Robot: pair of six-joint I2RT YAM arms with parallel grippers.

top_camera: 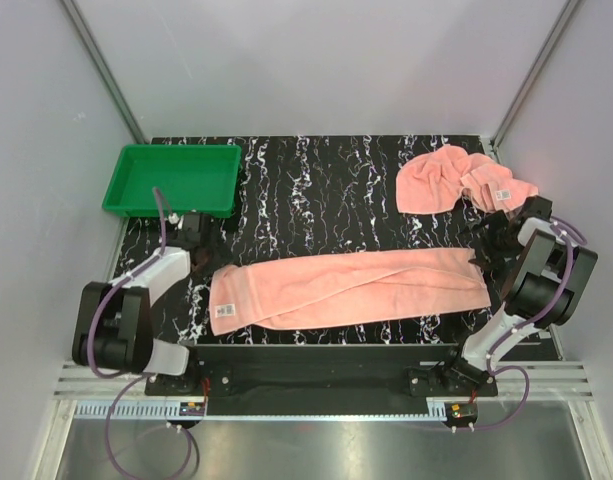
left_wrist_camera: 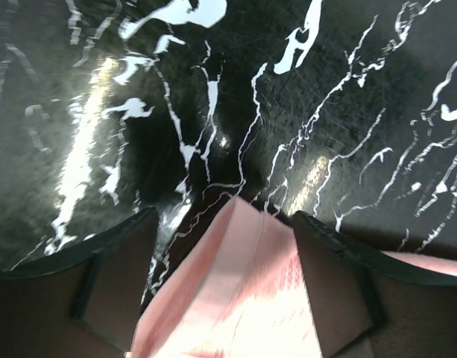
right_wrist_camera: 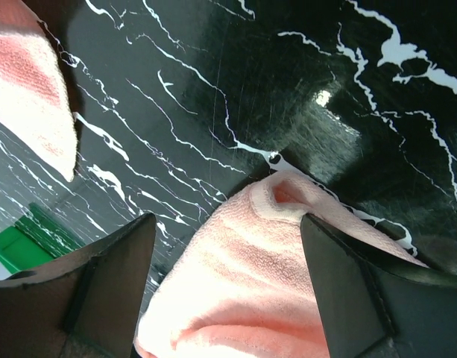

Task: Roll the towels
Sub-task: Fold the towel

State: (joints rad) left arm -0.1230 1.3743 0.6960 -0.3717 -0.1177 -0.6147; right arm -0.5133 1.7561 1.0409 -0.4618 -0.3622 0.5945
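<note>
Long towel (top_camera: 351, 288) lies flat along the 6 o'clock edge of the bench (top_camera: 326, 190), ends toward 9 and 3; second towel (top_camera: 451, 180) is bunched at 2 o'clock; left tool (left_wrist_camera: 224, 216) and right tool (right_wrist_camera: 227, 220) each stand wide open astride one end of the flat one, gripping nothing. Judged step: spreading done, rolling not begun; the next move calls for closing on both ends, one tool at each. White enclosure walls (top_camera: 316, 60), glossy black white-veined bench, green tray (top_camera: 171, 180) at 10 o'clock.
</note>
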